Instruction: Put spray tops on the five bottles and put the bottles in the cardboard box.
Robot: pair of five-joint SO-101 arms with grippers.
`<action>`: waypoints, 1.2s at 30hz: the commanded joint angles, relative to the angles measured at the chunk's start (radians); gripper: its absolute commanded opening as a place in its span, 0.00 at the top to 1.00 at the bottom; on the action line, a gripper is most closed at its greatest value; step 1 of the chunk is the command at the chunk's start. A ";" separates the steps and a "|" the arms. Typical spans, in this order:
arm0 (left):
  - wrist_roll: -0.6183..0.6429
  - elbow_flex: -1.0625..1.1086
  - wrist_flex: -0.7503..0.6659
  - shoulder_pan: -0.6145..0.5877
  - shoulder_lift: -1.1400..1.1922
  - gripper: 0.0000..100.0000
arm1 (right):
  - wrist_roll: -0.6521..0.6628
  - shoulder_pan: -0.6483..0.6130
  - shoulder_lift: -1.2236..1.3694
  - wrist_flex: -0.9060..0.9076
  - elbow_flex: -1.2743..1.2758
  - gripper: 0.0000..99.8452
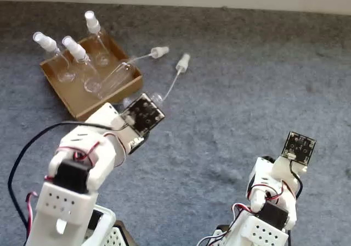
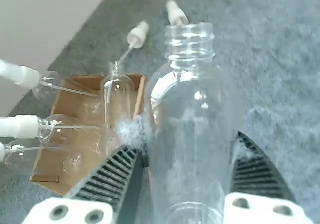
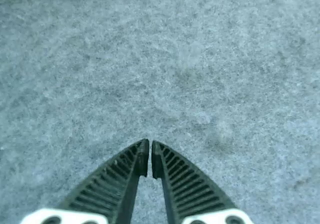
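One clear capless bottle (image 2: 192, 129), clamped in our left gripper (image 2: 187, 149) beside the brown cardboard box (image 1: 88, 108), needs steadying; right gripper (image 3: 150, 151) clenched empty

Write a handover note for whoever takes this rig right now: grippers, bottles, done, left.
Left gripper: shut on the fifth bottle, neck open, beside the cardboard box.
Right gripper: shut, empty, over the carpet.
Done: three capped bottles in the box.
Check: fourth bottle leans over the box's rim, its spray top apparently not pushed home.
Left: seat the last spray top, now beyond the held bottle's neck, then box that bottle.
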 commanded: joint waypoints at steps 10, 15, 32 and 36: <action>0.184 0.340 -0.370 -0.120 -0.367 0.88 | 0.304 -0.013 -0.012 -0.047 0.007 0.98; 0.356 0.504 -0.470 -0.163 -0.470 0.88 | 0.325 -0.081 -0.007 -0.039 -0.045 0.98; 0.402 0.699 -0.486 -0.159 -0.665 0.88 | 0.327 -0.260 0.357 0.137 -0.639 0.98; 0.404 0.699 -0.483 -0.159 -0.665 0.88 | 0.327 -0.331 0.645 0.145 -0.811 0.98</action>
